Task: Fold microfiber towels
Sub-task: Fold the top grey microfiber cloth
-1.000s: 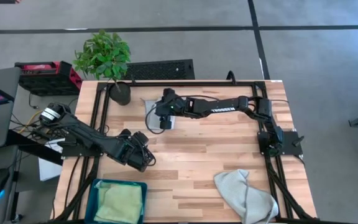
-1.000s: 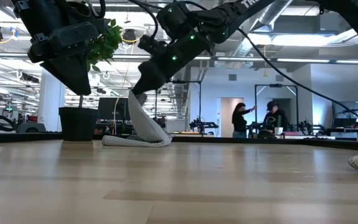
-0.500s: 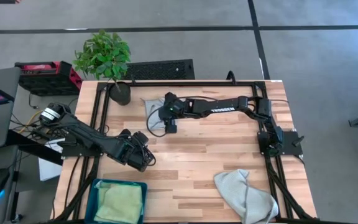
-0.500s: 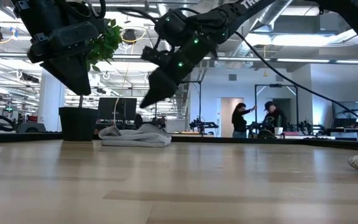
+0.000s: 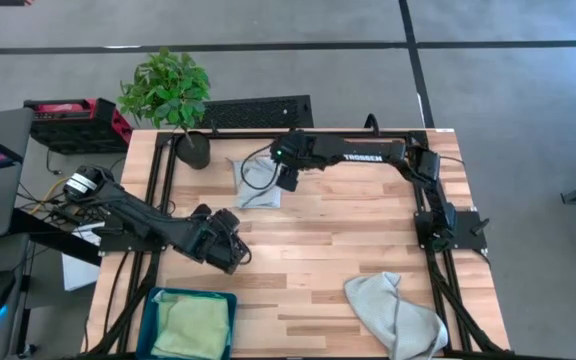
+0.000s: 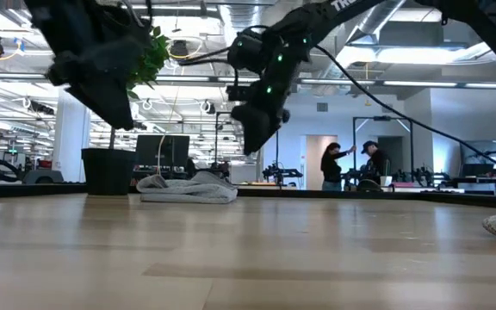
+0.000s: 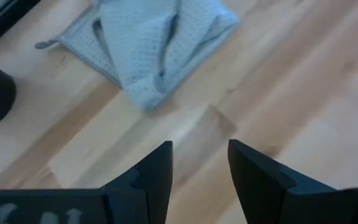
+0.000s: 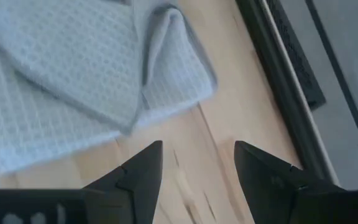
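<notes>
A pale blue-grey microfiber towel [image 5: 253, 180] lies loosely folded on the table's far side, next to the plant pot; it also shows as a low heap in the low view [image 6: 188, 188]. My right gripper [image 5: 288, 182] hangs open above the table just right of it, fingers slanting down [image 8: 197, 149], with the towel [image 8: 73, 68] ahead of them. My left gripper [image 5: 232, 252] waits open over the table's near-left middle [image 7: 199, 146]. A light green towel [image 5: 193, 325] lies in the teal bin [image 5: 156, 310]. A pale grey towel [image 5: 393, 310] lies crumpled at the near right.
A potted plant [image 5: 190, 148] stands at the far left corner beside the towel. A black frame rail [image 8: 278, 81] runs along the table's far edge close to my right gripper. Bare wood lies across the table's middle [image 5: 328, 240].
My right gripper has let go of the blue-grey towel's raised part, which has fallen onto the rest, leaving a low heap. The gripper has then moved toward the table's right and far edge and has turned at the wrist.
</notes>
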`<control>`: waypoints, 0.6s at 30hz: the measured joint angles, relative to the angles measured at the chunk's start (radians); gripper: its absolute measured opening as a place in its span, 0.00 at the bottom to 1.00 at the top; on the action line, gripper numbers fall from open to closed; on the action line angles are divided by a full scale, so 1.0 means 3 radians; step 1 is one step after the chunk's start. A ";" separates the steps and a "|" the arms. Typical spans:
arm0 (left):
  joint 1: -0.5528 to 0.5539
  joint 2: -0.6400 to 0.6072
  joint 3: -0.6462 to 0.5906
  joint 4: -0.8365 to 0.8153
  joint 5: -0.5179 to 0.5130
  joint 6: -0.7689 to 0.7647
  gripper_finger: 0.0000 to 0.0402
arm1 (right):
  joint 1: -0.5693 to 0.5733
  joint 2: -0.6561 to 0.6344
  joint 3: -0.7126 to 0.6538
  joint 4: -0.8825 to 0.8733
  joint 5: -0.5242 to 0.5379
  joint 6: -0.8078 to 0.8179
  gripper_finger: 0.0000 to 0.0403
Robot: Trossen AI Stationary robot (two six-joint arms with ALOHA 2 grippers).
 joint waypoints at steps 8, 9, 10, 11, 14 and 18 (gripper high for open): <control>0.1052 0.0000 0.0018 0.0354 0.0667 0.1318 0.37 | -0.0012 -0.0476 0.0104 -0.0582 -0.0003 -0.0110 0.55; 0.1192 -0.0001 0.0018 0.0459 0.0759 0.1531 0.37 | -0.0018 -0.0562 0.0103 -0.0650 -0.0003 -0.0111 0.55; 0.1326 -0.0001 0.0018 0.0592 0.0861 0.1740 0.37 | -0.0025 -0.0658 0.0103 -0.0687 -0.0003 -0.0112 0.55; 0.1456 -0.0001 0.0017 0.0738 0.0973 0.1946 0.37 | -0.0034 -0.0756 0.0103 -0.0762 -0.0003 -0.0111 0.55; 0.1779 0.0041 0.0018 0.1179 0.1279 0.2490 0.37 | -0.0056 -0.1025 0.0103 -0.0897 -0.0003 -0.0109 0.55; 0.2013 0.0229 0.0018 0.1488 0.1568 0.3001 0.37 | -0.0058 -0.1369 0.0103 -0.0939 -0.0001 -0.0034 0.55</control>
